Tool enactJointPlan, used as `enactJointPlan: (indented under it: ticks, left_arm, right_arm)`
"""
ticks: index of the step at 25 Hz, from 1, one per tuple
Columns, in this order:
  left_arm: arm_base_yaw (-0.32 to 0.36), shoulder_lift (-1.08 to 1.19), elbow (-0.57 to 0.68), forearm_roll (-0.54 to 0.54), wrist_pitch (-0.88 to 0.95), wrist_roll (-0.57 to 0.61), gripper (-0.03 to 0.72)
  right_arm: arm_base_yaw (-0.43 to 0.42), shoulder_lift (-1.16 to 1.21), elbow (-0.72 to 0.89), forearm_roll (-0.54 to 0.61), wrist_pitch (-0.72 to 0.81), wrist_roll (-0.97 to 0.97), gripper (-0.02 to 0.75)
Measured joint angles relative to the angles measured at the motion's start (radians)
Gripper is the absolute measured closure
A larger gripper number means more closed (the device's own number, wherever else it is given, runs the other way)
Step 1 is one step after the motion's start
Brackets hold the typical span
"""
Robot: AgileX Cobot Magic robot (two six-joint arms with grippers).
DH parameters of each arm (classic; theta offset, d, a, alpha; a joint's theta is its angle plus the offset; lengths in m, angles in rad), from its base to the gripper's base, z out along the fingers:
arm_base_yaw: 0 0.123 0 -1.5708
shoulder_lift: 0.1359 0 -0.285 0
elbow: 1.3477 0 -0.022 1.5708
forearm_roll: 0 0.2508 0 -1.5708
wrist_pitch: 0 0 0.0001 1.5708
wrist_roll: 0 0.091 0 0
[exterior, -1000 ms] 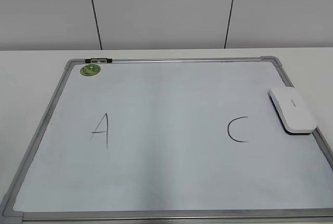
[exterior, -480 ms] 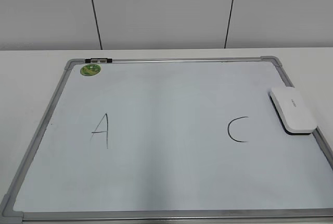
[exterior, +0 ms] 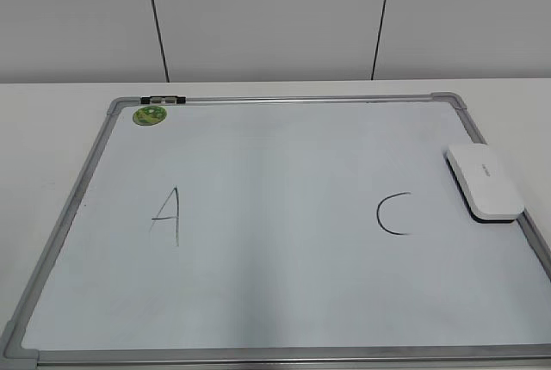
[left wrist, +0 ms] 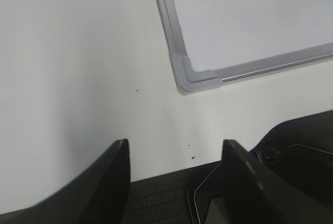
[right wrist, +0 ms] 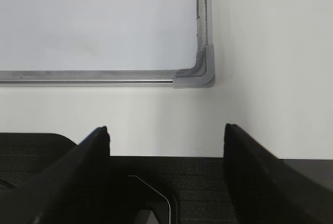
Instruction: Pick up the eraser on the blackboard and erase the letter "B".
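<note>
Eraser: the eraser (exterior: 484,182) lies flat at the right edge of the blackboard (exterior: 275,336), just right of the "C" (exterior: 393,213), its long side running roughly along the frame.
Letter "B": no "B" shows between the "A" (exterior: 166,214) and the "C"; the middle of the board looks bare, so the wiping seems done.
Handling: I judge the eraser light and rigid, a smooth white plastic shell that may slip under hard pads; the thin dark underside is probably soft felt.
Where to hold: across the two long sides, near the middle, so it stays level.
Materials: glossy white board, grey metal frame, grey plastic corners; a small green magnet (exterior: 149,115) sits at the top left; matte white table (exterior: 52,112).
Left gripper (left wrist: 174,153): spread wide, empty, hanging over the table beside the board's near left corner.
Right gripper (right wrist: 166,138): spread wide, empty, by the near right corner.
</note>
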Motion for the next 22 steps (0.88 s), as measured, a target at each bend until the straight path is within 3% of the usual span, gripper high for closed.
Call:
enactJointPlan:
  ticks: [18,22]
  left_arm:
    - [0.002,-0.039,0.0,0.0,0.0,-0.002,0.278]
    - [0.048,-0.143,0.0,0.0,0.002,-0.002,0.278]
  right_arm:
    - [-0.008,-0.015,0.0,0.0,0.0,0.0,0.234]
    - [-0.01,-0.092,0.0,0.0,0.0,0.0,0.234]
